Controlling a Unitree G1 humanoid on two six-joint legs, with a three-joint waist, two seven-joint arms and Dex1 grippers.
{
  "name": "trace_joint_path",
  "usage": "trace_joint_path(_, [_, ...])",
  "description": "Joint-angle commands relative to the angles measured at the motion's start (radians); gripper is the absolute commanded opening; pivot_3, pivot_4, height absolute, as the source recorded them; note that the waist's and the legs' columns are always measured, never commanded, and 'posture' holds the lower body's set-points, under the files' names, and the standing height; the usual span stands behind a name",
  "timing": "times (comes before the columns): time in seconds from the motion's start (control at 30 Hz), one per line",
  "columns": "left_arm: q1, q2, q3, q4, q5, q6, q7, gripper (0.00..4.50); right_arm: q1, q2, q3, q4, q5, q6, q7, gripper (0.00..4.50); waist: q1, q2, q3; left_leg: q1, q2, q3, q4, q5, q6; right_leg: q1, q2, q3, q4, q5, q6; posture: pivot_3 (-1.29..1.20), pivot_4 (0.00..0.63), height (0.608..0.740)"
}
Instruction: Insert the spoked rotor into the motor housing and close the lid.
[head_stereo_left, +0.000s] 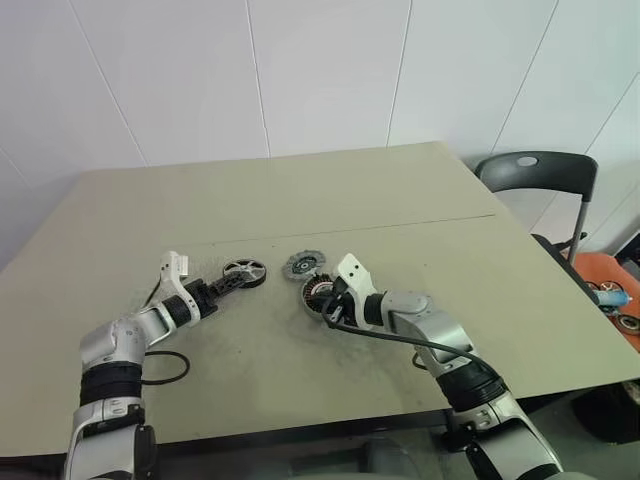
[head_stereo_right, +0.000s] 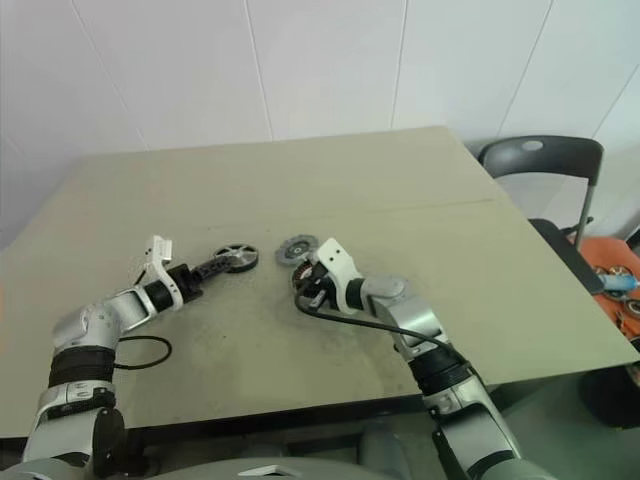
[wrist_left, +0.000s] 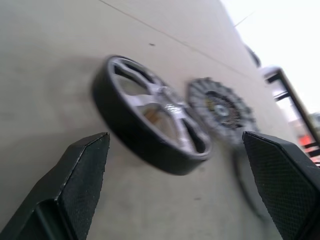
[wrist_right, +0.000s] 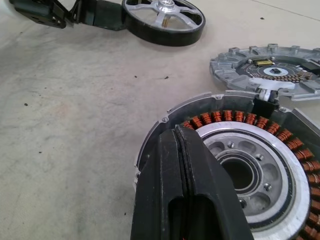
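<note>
The spoked rotor (head_stereo_left: 245, 272), a black-rimmed wheel with silver spokes and a small hub, lies flat on the table. My left gripper (head_stereo_left: 226, 284) is open and low, pointing at the rotor's rim; in the left wrist view the rotor (wrist_left: 150, 115) sits just beyond its spread fingertips (wrist_left: 90, 160). The motor housing (wrist_right: 260, 165), with its ring of copper windings and silver centre, lies right of the rotor. My right gripper (wrist_right: 182, 150) is shut, its tips over the housing's near rim with nothing between them. The lid (wrist_right: 272, 72), a grey toothed disc, lies just behind the housing.
The beige table (head_stereo_left: 400, 200) has a seam running across its middle. A black cable (head_stereo_left: 165, 365) loops beside my left arm. A dark chair (head_stereo_left: 540, 175) and an orange object (head_stereo_left: 610, 290) stand off the table's right edge.
</note>
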Motion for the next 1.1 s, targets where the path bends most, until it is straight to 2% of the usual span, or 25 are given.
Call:
trace_joint_path(0.03, [-0.019, 0.004, 0.043, -0.047, -0.06, 0.083, 0.036, 4.5, 0.0, 0.0, 0.005, 0.022, -0.015, 0.002, -0.009, 0.01, -0.001, 0.0, 0.0, 0.0, 0.0, 0.0, 0.0, 0.0, 0.0, 0.0, 0.0, 0.0, 0.0, 0.0, 0.0, 0.0, 0.0, 0.74])
trace_joint_path(0.13, [-0.029, -0.006, 0.061, -0.003, -0.054, 0.093, 0.085, 4.5, -0.002, 0.003, 0.004, 0.027, -0.016, -0.006, -0.012, 0.01, 0.0, 0.0, 0.0, 0.0, 0.0, 0.0, 0.0, 0.0, -0.001, 0.0, 0.0, 0.0, 0.0, 0.0, 0.0, 0.0, 0.0, 0.74])
trace_joint_path(0.23, [-0.069, -0.02, 0.091, 0.151, -0.009, 0.027, 0.168, 4.5, -0.007, 0.009, 0.004, 0.033, -0.017, -0.013, -0.015, 0.01, 0.005, 0.0, 0.0, 0.0, 0.0, 0.0, 0.0, 0.002, -0.003, 0.0, 0.0, 0.0, 0.0, 0.0, 0.0, 0.0, 0.0, 0.74])
trace_joint_path(0.27, [-0.08, -0.02, 0.099, 0.21, 0.005, -0.002, 0.19, 4.32, -0.008, 0.009, 0.003, 0.034, -0.018, -0.015, -0.016, 0.0, 0.007, 0.0, -0.001, 0.001, 0.0, -0.001, 0.0, 0.002, -0.004, 0.001, 0.0, -0.001, 0.0, 0.0, -0.001, 0.0, 0.0, 0.74])
trace_joint_path(0.33, [-0.096, -0.016, 0.097, 0.307, 0.034, -0.056, 0.214, 3.88, -0.008, 0.011, 0.0, 0.035, -0.02, -0.025, -0.02, 0.0, 0.005, 0.002, -0.002, 0.002, 0.0, -0.002, 0.0, 0.003, -0.006, 0.003, 0.0, -0.001, 0.0, 0.0, 0.001, 0.0, 0.0, 0.74])
trace_joint_path(0.43, [-0.11, -0.017, 0.081, 0.364, 0.038, -0.082, 0.196, 2.9, -0.008, 0.011, -0.023, 0.019, -0.008, -0.031, -0.02, 0.0, 0.0, 0.006, -0.002, 0.004, 0.001, -0.001, -0.001, 0.004, -0.007, 0.01, 0.0, -0.002, 0.001, 0.0, 0.0, 0.0, 0.0, 0.74])
trace_joint_path(0.53, [-0.123, -0.028, 0.07, 0.396, 0.039, -0.095, 0.166, 1.81, -0.013, 0.001, -0.043, 0.015, 0.001, -0.029, -0.013, 0.0, -0.006, 0.007, 0.0, 0.018, 0.003, 0.0, -0.002, 0.003, -0.007, 0.023, 0.001, -0.005, 0.0, -0.001, -0.001, 0.0, 0.0, 0.74])
trace_joint_path(0.6, [-0.123, -0.035, 0.064, 0.399, 0.036, -0.096, 0.144, 1.19, -0.013, -0.005, -0.047, 0.017, -0.001, -0.03, -0.013, 0.0, -0.01, 0.007, 0.0, 0.019, 0.004, 0.0, -0.002, 0.003, -0.007, 0.025, 0.001, -0.005, -0.001, -0.002, -0.003, 0.0, 0.0, 0.74])
trace_joint_path(0.67, [-0.126, -0.038, 0.067, 0.407, 0.034, -0.097, 0.134, 0.8, -0.012, -0.007, -0.049, 0.018, -0.001, -0.031, -0.013, 0.0, -0.01, 0.007, 0.0, 0.019, 0.003, 0.0, -0.002, 0.003, -0.007, 0.025, 0.001, -0.005, -0.001, -0.001, -0.002, 0.0, 0.0, 0.74])
trace_joint_path(0.93, [-0.181, -0.035, 0.175, 0.423, -0.077, -0.075, 0.048, 0.74, -0.002, 0.01, -0.084, -0.016, 0.059, -0.022, 0.015, 0.0, 0.003, 0.004, 0.001, 0.016, 0.003, -0.002, -0.005, 0.004, -0.008, 0.015, 0.0, -0.005, -0.001, 0.0, 0.0, 0.0, 0.0, 0.74])
trace_joint_path(1.1, [-0.177, -0.021, 0.136, 0.426, -0.066, -0.031, -0.046, 0.74, 0.029, -0.019, -0.122, -0.117, 0.157, -0.001, 0.101, 0.0, 0.003, 0.003, 0.001, 0.006, 0.003, -0.002, -0.008, 0.005, -0.009, 0.003, 0.0, -0.005, -0.002, 0.0, 0.0, 0.0, 0.0, 0.74])
